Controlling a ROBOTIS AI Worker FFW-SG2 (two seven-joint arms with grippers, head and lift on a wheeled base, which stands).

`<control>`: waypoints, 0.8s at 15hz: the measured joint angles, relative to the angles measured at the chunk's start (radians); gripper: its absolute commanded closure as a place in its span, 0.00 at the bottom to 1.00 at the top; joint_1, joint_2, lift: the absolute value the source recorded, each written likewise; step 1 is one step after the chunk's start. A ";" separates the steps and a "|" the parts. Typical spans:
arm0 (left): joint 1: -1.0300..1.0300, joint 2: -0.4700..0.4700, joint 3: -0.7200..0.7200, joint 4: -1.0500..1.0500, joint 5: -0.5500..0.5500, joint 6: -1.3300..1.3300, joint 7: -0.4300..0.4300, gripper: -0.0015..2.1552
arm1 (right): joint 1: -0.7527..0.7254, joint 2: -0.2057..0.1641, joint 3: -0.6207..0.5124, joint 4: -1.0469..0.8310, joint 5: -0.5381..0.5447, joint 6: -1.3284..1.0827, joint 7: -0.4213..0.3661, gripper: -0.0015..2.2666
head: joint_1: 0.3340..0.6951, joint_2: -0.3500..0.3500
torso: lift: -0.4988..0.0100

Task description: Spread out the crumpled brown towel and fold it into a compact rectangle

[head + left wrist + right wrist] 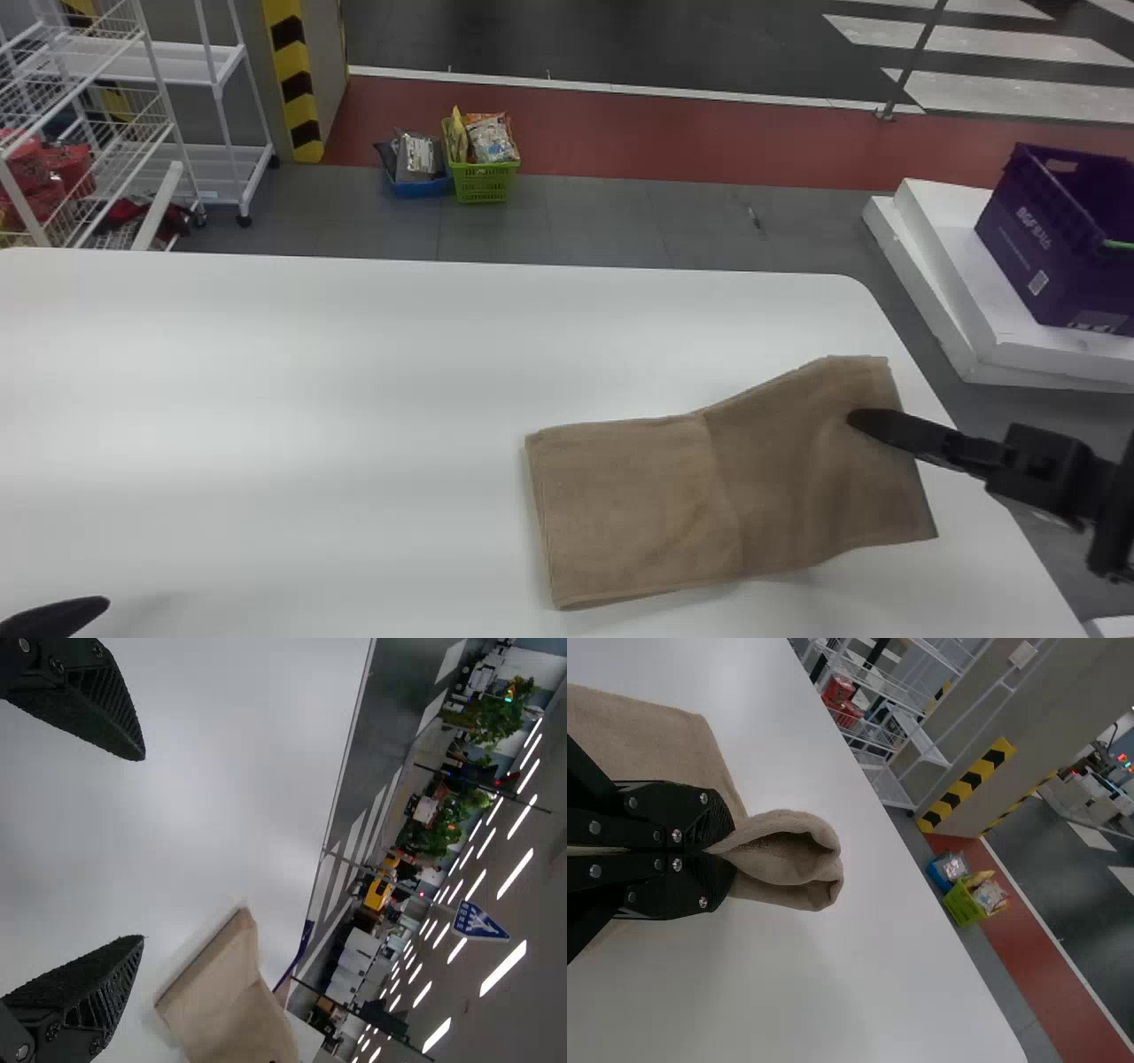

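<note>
One brown towel (633, 505) is lying on the right part of the white counter (266, 399), its long axis running roughly left to right. Its right half is slanting toward the far side, and a crease is crossing its middle. Layered edges are showing at the left end, so the spreading is probably finished and the folding well along.

The right claw (861, 420) is pressing together on the cloth of the right half, pinching it while a loop of towel is bulging out past the tips. It is sitting near the right end, so the bulk of the towel is lying to its left. The coming fold is probably turning on that: the right end is needing to go leftward across the crease, onto the left half. The loop could be leaving a ruck if it isn't being laid flat.

The left claw (143, 847) is waiting at the near left, spread wide and empty, well apart from the towel; the right arm is clearly the nearer one.

Beyond the counter, a green basket (484, 183) is standing on the floor, and a purple crate (1041, 239) is resting off to the right.
</note>
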 measured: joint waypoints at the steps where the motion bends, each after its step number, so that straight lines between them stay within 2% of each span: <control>1: 0.001 0.000 0.000 -0.002 0.000 0.000 -0.002 0.04 | 0.001 0.012 0.039 -0.009 0.010 0.000 -0.001 0.50 | 1.00 0.40 | 0.73; 6: 0.006 0.000 0.010 -0.002 0.002 0.000 -0.004 0.04 | 0.011 0.063 0.257 -0.018 0.115 0.000 -0.007 0.50 | 1.00 0.59 | 0.73; 12: 0.005 0.000 0.014 0.008 0.003 -0.001 -0.004 0.04 | 0.029 0.104 0.390 -0.047 0.152 0.000 -0.033 0.50 | 1.00 0.73 | 0.73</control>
